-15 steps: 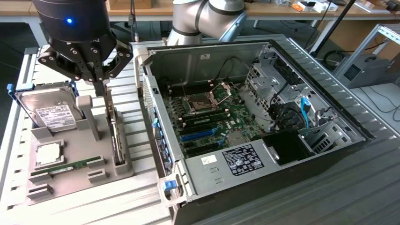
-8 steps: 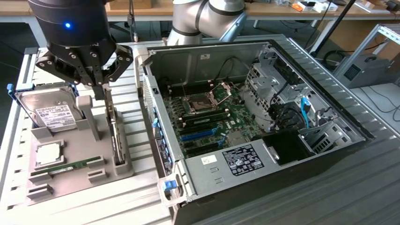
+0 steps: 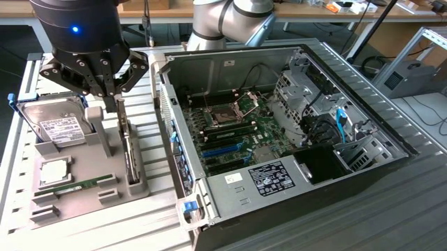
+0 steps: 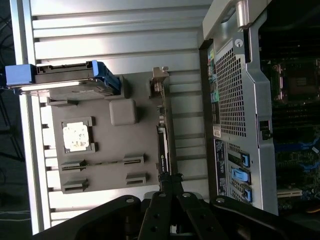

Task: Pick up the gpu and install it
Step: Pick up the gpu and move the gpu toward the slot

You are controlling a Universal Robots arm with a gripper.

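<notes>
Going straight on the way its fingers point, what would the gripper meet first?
Most likely the top edge of the gpu, which stands on edge in the gray holder directly under the closed gripper. Depth is unclear; it may already be touching.

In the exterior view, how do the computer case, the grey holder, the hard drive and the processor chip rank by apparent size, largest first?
1. computer case
2. grey holder
3. hard drive
4. processor chip
The order is plain; no two look alike in size.
</notes>
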